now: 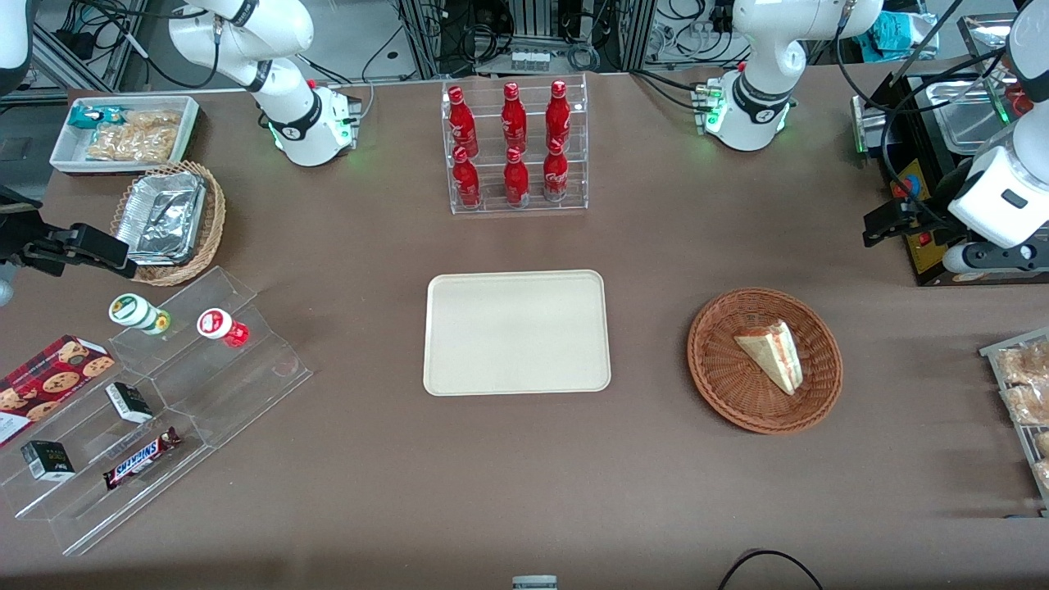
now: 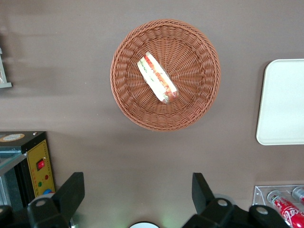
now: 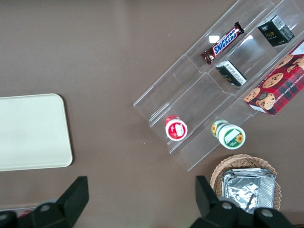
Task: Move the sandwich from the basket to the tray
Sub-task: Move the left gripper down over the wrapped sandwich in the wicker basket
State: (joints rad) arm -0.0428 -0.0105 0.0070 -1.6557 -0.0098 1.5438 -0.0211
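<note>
The sandwich [image 1: 770,356], a pale triangular wedge with red and green filling, lies in the round reddish-brown wicker basket [image 1: 721,385]. The left wrist view looks down on the sandwich [image 2: 157,78] in the basket [image 2: 199,61]. The cream-beige tray [image 1: 516,332] lies bare on the table beside the basket, toward the parked arm's end; its edge shows in the left wrist view [image 2: 285,102]. My left gripper [image 1: 883,225] hangs open and empty well above the table, farther from the front camera than the basket and toward the working arm's end. Its black fingers [image 2: 71,190] stand wide apart around bare tablecloth.
A clear rack of red bottles [image 1: 515,147] stands farther back than the tray. A black box with a yellow panel [image 1: 918,221] sits close by my gripper. A metal rack of pastries [image 1: 1024,393] is at the working arm's end. An acrylic snack stand [image 1: 147,393] lies toward the parked arm's end.
</note>
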